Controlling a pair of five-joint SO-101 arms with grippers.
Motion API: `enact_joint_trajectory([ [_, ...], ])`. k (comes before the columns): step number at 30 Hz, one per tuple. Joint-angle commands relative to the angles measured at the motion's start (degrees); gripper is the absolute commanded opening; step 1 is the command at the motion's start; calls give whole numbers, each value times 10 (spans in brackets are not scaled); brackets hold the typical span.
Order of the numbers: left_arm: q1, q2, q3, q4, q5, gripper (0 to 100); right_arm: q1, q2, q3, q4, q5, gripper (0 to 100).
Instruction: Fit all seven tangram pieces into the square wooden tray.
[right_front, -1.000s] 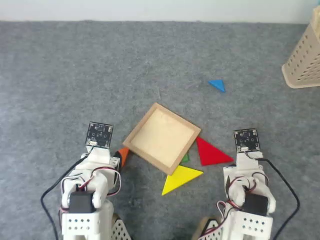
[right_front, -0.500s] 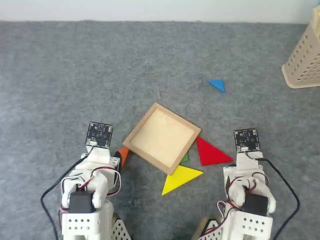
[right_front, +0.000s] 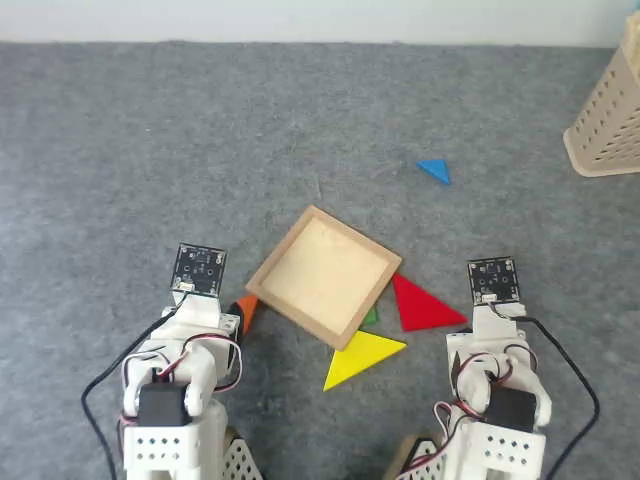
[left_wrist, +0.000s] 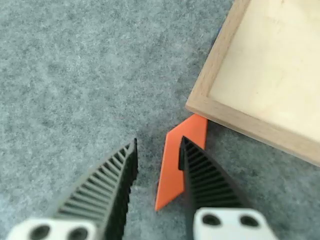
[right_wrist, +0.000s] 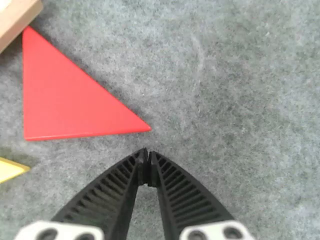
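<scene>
left gripper (left_wrist: 158, 146) is spread open, low over the grey carpet (left_wrist: 60, 75). the orange piece (left_wrist: 171, 175) lies flat between its fingers, tight against one of them, can't tell if they actually touch. the far tip of the orange piece meets the rim of the square wooden tray (left_wrist: 240, 125).

right gripper (right_wrist: 145, 156) is pressed together with nothing in it. its tips are just beside the sharp corner of the red triangle (right_wrist: 65, 105), not touching.

from above, the tray sits turned like a diamond between the two arms, bare wood inside. the red one lies against its right side and the yellow triangle (right_front: 362, 356) lies by its near corner. a bit of green piece (right_front: 371, 317) peeks out at the rim between them. the blue triangle (right_front: 434, 171) is well apart, further up the carpet toward the slatted basket (right_front: 610, 110).
</scene>
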Motion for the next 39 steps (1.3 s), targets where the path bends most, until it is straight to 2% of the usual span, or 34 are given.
enact_joint_trajectory([
  [1, 0, -9, -3, 4, 3, 133, 7, -14, 7, 5, -7, 6],
  [5, 0, -9, -3, 4, 3, 133, 6, -14, 7, -12, -4, 6],
  [9, 0, -9, -3, 4, 3, 133, 11, -14, 4, -122, -3, 6],
  [12, 0, -9, -3, 4, 3, 133, 8, -14, -21, -166, -2, 6],
  [18, 0, -9, -3, 4, 3, 133, 6, -13, -140, -138, 33, 6],
  [21, 0, -9, -3, 4, 3, 133, -21, 16, -190, -122, 34, 6],
  [26, 0, -9, -3, 4, 3, 133, -91, 198, -259, -124, 38, 6],
  [34, 0, -9, -3, 4, 3, 133, -214, 537, -447, -123, 36, 8],
  [36, 0, -9, -3, 4, 3, 133, -246, 610, -484, -123, 34, 37],
  [39, 0, -9, -3, 4, 3, 133, -294, 713, -531, -123, 35, 147],
])
